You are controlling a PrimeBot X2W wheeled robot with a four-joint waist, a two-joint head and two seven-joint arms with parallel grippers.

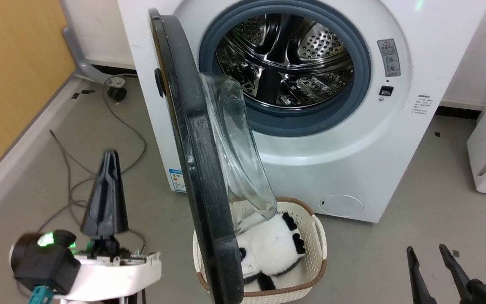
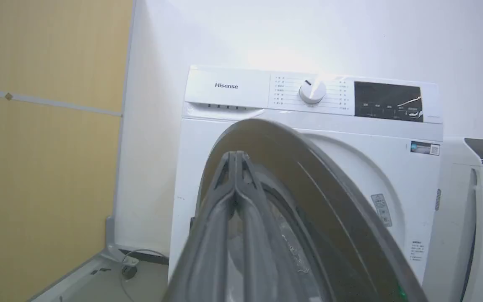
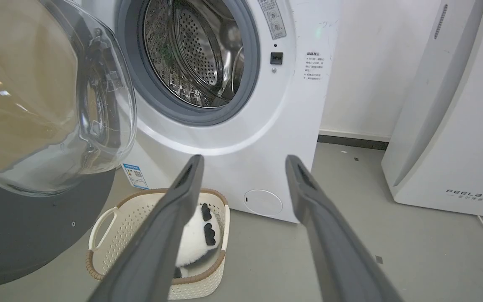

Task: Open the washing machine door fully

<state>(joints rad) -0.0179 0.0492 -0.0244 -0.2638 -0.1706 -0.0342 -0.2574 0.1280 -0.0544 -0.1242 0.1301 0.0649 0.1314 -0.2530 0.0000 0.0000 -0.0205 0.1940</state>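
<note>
Your door [image 1: 201, 169] stands roughly square to the machine, edge-on in the head view, with its glass bowl facing the drum [image 1: 285, 55]. I judge it has more swing to make toward your left. The left gripper [image 1: 109, 158], fingers pressed together on nothing, sits on the door's outer side, apart from it and in that swing path. Push from there and you shut the door, or the door strikes the arm. Closed tips may also skid on the glossy face. The right gripper [image 1: 426, 250] hangs low at right, fingers spread and empty. Reaching in with it risks snagging the basket [image 1: 318, 236] beneath the door's lower edge.
</note>
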